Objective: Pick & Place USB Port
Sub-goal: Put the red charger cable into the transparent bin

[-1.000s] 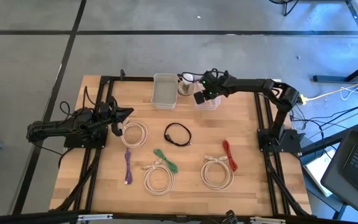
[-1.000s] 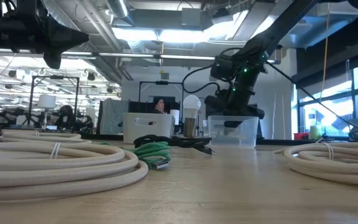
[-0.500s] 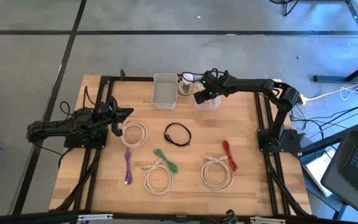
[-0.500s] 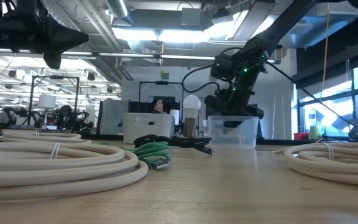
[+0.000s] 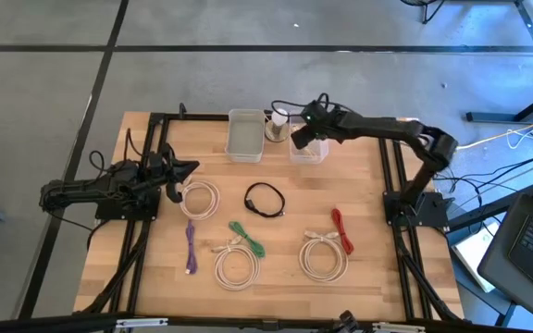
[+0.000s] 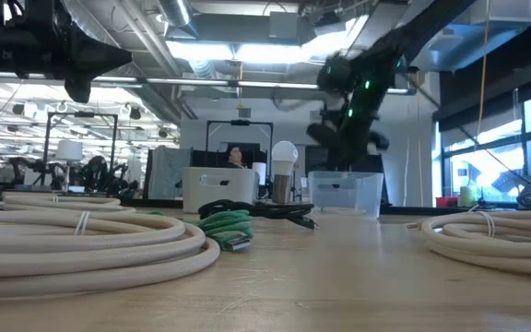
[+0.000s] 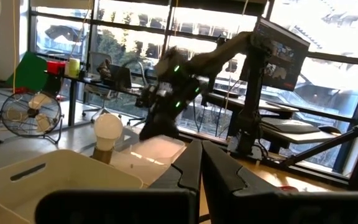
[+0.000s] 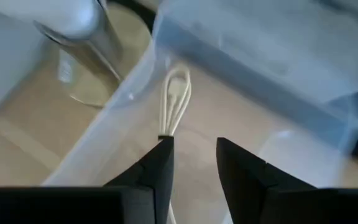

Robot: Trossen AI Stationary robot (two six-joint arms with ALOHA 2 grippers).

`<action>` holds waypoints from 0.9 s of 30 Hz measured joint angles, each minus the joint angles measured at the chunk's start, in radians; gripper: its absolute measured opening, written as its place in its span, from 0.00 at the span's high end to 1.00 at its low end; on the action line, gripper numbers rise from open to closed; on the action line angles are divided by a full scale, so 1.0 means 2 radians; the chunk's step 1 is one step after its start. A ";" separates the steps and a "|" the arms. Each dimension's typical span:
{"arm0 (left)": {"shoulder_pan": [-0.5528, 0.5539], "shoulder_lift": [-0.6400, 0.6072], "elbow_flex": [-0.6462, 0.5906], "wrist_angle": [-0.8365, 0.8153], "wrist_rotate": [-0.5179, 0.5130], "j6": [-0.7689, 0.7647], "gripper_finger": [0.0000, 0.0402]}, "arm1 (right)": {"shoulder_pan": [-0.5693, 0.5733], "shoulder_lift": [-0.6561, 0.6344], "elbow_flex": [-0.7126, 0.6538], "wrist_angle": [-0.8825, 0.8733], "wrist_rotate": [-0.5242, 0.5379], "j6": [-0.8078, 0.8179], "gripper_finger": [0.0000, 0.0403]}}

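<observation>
Cable (image 8: 174, 99) lies coiled inside the clear bin (image 5: 308, 151), dropped by the right hand (image 8: 193, 158), now spread empty and lifted since a moment ago, so placing looks done.

On the pale wooden slatted table (image 5: 359, 203) lie a red cable (image 5: 342, 229), green cable (image 5: 246, 239), purple cable (image 5: 191, 246), black coiled cable (image 5: 265, 200) and apparently cream coils (image 5: 323, 256).

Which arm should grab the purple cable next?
Left, probably. The left gripper sits at the table's left side, not far from the purple cable. The right gripper is open over the clear bin at the far edge, with a white cable below it.
</observation>
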 joint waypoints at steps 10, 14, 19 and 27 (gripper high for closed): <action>0.000 0.000 0.000 -0.011 0.024 0.000 0.99 | 0.098 -0.176 0.000 -0.131 -0.051 -0.002 0.76; 0.000 0.000 0.000 -0.012 0.029 -0.002 0.99 | 0.164 -0.222 0.000 -0.231 -0.137 0.070 0.77; 0.000 0.000 0.000 -0.012 0.028 -0.002 0.99 | 0.280 -0.240 0.000 -0.324 -0.150 0.198 0.77; 0.000 0.000 0.000 -0.011 0.028 -0.013 0.99 | 0.451 -0.233 -0.055 -0.319 -0.071 0.398 0.77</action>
